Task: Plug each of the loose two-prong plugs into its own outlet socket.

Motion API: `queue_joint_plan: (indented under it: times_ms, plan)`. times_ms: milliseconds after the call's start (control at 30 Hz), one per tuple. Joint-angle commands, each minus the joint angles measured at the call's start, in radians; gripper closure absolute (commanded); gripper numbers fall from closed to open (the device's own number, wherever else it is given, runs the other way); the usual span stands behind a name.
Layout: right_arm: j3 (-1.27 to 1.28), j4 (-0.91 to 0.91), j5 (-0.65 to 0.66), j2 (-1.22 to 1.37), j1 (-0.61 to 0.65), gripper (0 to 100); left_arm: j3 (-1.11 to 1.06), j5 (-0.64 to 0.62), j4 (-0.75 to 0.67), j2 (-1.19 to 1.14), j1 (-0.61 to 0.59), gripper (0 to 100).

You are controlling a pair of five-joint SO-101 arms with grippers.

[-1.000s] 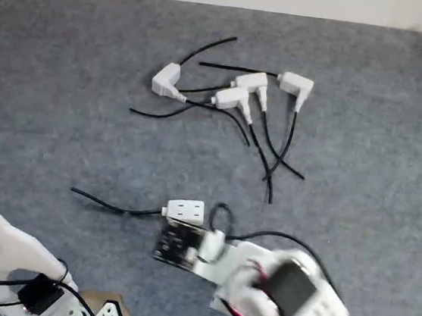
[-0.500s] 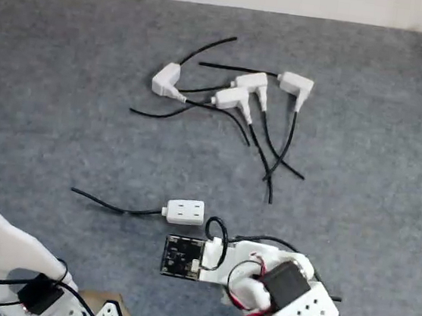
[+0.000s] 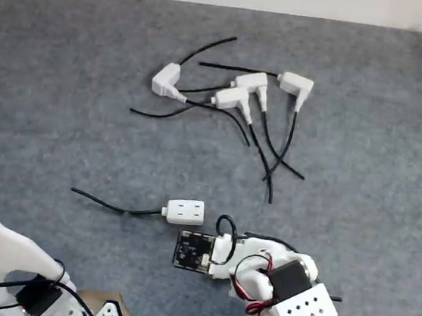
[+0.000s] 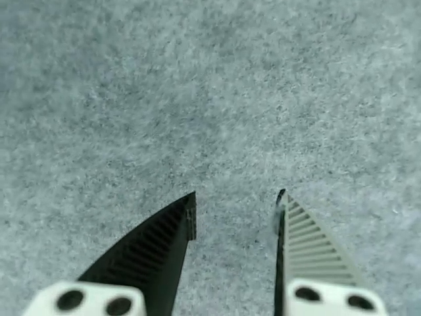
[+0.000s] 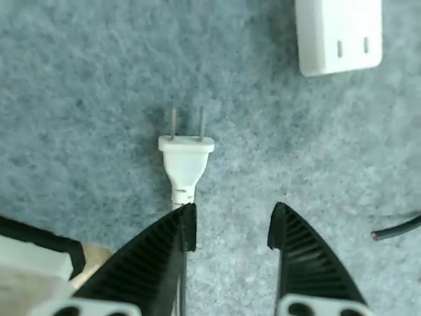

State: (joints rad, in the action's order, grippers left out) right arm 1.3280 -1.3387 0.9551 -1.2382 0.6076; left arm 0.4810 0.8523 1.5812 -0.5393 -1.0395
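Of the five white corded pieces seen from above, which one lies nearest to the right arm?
The outlet socket lying alone beside the right arm. The other four are bunched together farther away.

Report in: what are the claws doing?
Left claw open over carpet. Right claw open just behind the plug. Socket lies apart, unfilled. Nothing between them.
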Motion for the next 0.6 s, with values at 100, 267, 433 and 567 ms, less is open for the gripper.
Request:
queue_joint_plan:
  times_ms: [100, 267, 433, 567]
  plan:
    - [0.012, 0.025, -0.175, 0.024, 0.074, 81.6, 0.027, 0.009, 0.009, 0.062, -0.013, 79]
    - [-0.070, -0.051, -0.273, 0.027, 0.143, 81.6, 0.025, 0.009, 0.009, 0.062, -0.016, 79]
    - [-0.291, -0.222, -0.296, 0.028, 0.085, 81.6, 0.025, 0.009, 0.009, 0.061, -0.016, 79]
    - [-0.443, -0.348, -0.374, 0.133, 0.059, 81.6, 0.025, 0.008, 0.009, 0.061, -0.016, 79]
